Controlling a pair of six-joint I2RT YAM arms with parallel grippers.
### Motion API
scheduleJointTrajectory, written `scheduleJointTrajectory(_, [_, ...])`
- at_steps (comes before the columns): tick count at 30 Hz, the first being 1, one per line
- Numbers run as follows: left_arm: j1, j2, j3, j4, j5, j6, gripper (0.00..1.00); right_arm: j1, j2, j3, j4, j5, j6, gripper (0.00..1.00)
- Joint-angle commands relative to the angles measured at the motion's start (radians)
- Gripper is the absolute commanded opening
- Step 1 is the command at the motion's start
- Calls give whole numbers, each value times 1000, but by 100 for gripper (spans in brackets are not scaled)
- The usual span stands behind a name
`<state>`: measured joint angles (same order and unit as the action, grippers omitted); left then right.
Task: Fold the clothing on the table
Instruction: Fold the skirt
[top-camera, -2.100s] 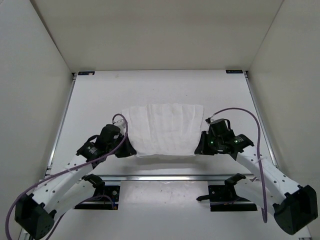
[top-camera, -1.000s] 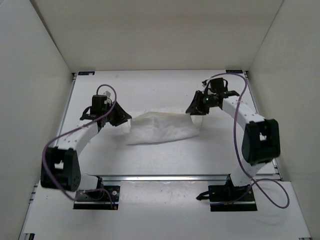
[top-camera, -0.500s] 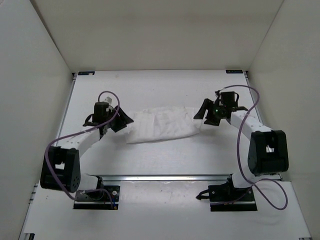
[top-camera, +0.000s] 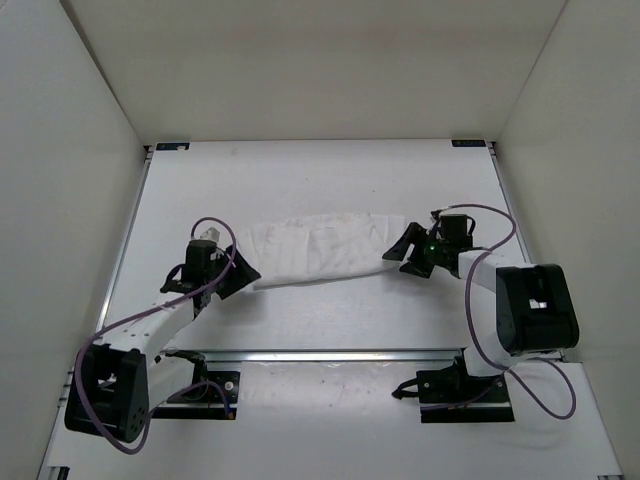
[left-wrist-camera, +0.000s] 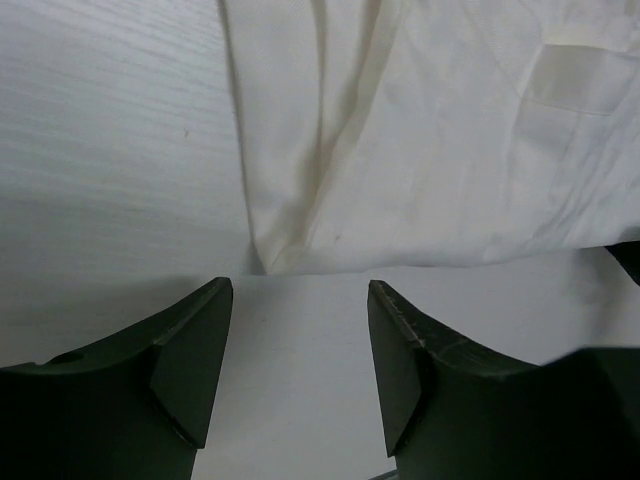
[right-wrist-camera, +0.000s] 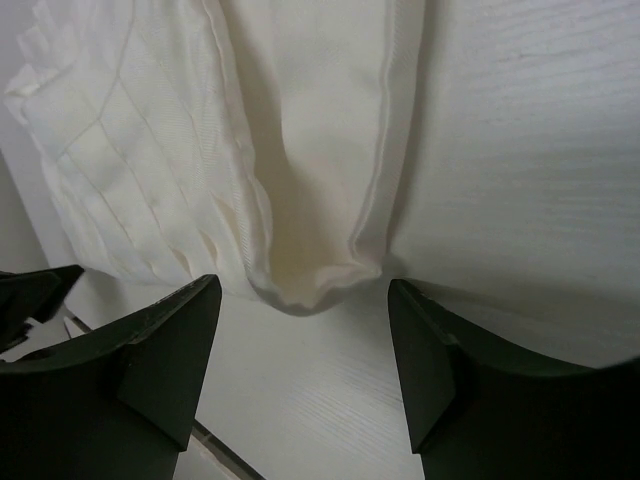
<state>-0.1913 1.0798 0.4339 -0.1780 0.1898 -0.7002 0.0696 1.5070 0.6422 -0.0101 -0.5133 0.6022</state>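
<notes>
- The clothing (top-camera: 322, 250) lies flat on the bench (top-camera: 320, 180), a long narrow band across the middle of the overhead frame; I judge it already doubled over.
- My left tool (top-camera: 245, 272) sits at the band's left end, fingers spread with nothing between them. In its wrist view the folded corner lies just above the gap.
- My right tool (top-camera: 395, 253) sits at the right end, also spread and empty, the rounded corner just past its fingers.
- I judge both sit low at the ends because the corners to pinch for another fold are there.
</notes>
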Motion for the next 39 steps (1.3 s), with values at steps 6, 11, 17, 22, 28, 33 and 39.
scheduleJointTrajectory(6, [-17, 45, -72, 112, -30, -50, 62, -1, 102, -13, 185, -24, 102, 45])
scheduleJointTrajectory(11, [-42, 135, -50, 169, -26, -79, 66, -4, 111, -26, 216, -21, 104, 15])
scheduleJointTrajectory(17, [-53, 236, -58, 274, -10, -110, 54, -5, 127, -12, 185, -19, 88, 0])
scheduleJointTrajectory(22, [-115, 345, -8, 340, 20, -120, 2, -42, 75, 39, 11, 33, 9, 0])
scheduleJointTrajectory(28, [-221, 451, 63, 408, 56, -163, 0, -1, -31, 218, -339, 283, -136, 0])
scheduleJointTrajectory(33, [-227, 486, 89, 428, 68, -162, 0, 140, -38, 478, -562, 419, -235, 0])
scheduleJointTrajectory(39, [-214, 499, 103, 430, 65, -154, 0, 353, 73, 729, -584, 444, -274, 0])
